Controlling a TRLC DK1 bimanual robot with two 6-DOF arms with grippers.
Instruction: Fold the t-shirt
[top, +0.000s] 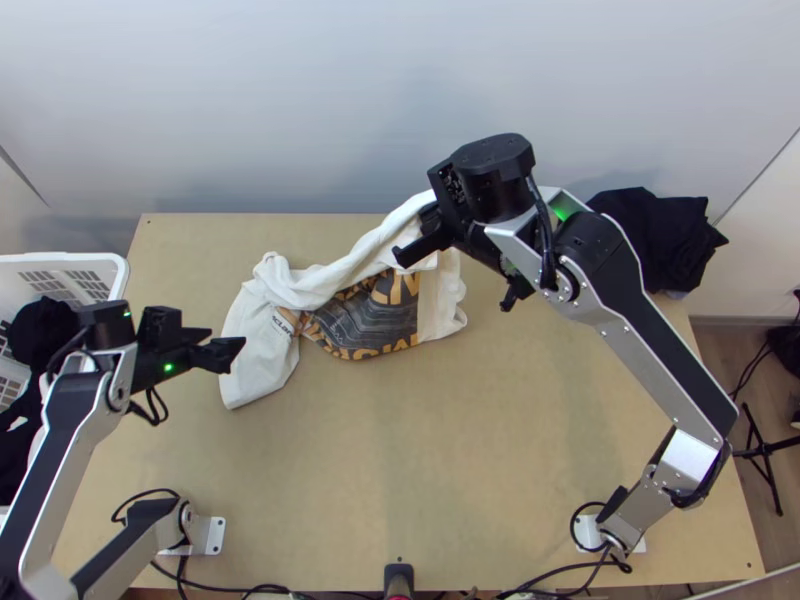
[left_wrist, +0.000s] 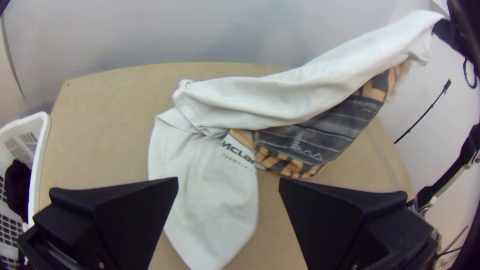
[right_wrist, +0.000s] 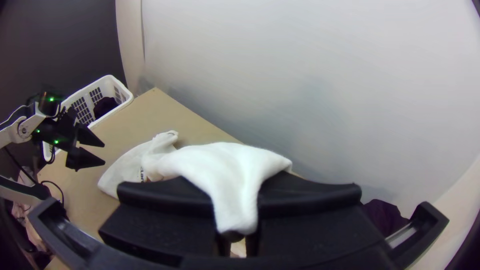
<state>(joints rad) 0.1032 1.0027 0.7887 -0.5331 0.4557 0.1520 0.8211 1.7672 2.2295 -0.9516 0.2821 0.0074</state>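
The white t-shirt (top: 270, 340) lies bunched and twisted toward the table's back, its dark and orange print partly showing. One end rises to my right gripper (top: 430, 240). In the right wrist view, my right gripper (right_wrist: 235, 200) is shut on a fold of the white t-shirt (right_wrist: 215, 165). My left gripper (top: 225, 345) stands open just left of the shirt's left part. From the left wrist view, the t-shirt (left_wrist: 210, 195) lies beyond the left gripper (left_wrist: 228, 200), with nothing between its fingers.
At the left edge stands a white basket (top: 115, 270) with dark cloth (top: 42, 330) in it. A pile of black cloth (top: 660, 235) lies at the table's back right. Bare table (top: 430, 460) stretches in front of the shirt.
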